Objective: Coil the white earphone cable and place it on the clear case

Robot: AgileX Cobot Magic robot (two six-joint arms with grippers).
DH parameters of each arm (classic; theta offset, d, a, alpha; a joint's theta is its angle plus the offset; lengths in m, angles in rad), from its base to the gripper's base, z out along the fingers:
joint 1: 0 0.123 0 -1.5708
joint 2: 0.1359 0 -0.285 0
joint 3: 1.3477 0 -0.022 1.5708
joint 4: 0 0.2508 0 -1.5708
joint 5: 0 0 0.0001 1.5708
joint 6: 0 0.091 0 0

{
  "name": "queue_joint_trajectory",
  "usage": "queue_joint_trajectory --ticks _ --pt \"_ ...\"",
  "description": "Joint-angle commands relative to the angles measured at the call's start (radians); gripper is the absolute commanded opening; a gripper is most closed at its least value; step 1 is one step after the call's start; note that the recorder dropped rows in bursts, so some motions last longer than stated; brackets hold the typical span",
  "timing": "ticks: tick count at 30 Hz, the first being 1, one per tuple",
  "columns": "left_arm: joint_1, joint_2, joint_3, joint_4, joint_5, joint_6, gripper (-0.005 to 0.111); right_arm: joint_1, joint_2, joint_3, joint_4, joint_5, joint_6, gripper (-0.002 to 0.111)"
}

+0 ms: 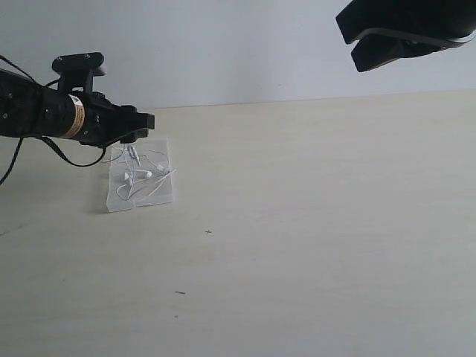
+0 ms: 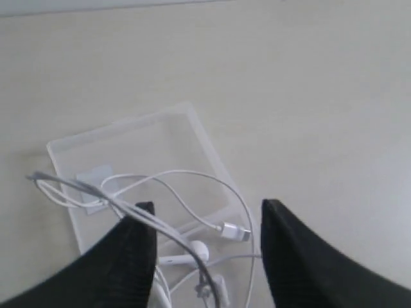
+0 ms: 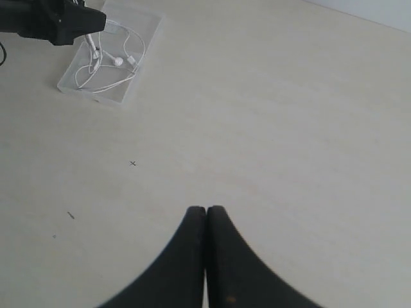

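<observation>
resting beneath the left gripper, white earphone cable covers clear case.

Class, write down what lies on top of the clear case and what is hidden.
The white earphone cable lies on the clear case in loose loops, earbud and plug showing. The open left end effector hides one end of the case and some cable.

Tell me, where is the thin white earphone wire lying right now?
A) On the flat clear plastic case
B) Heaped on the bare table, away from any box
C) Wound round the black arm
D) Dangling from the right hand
A: the thin white earphone wire lies in loose loops on the flat clear plastic case, under the left hand, whose fingers stand apart.
</observation>
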Motion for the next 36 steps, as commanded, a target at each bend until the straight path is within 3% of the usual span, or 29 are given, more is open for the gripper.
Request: queue_joint_trajectory --ticks 1,4,22,26,30,36 --pt "0.001 0.0 0.02 0.0 -0.012 -0.014 0.042 -0.004 -0.006 0.004 0.004 0.001 -0.007 0.0" --pt "0.001 0.0 0.019 0.0 -0.1 -0.019 0.042 -0.004 -0.006 0.004 0.004 0.001 -0.007 0.0" --pt "0.055 -0.066 0.11 0.0 -0.112 -0.009 0.04 -0.004 -0.006 0.004 0.004 0.007 -0.007 0.0" --pt "0.07 -0.17 0.145 0.0 -0.114 -0.005 0.028 -0.004 -0.006 0.004 0.004 0.016 -0.015 0.0" --pt "0.079 -0.31 0.25 0.0 -0.135 0.027 0.002 -0.004 -0.026 0.004 -0.01 0.02 -0.015 0.0" --pt "0.076 -0.626 0.417 0.0 -0.166 0.032 0.0 -0.004 -0.121 0.004 0.035 -0.002 -0.015 0.0"
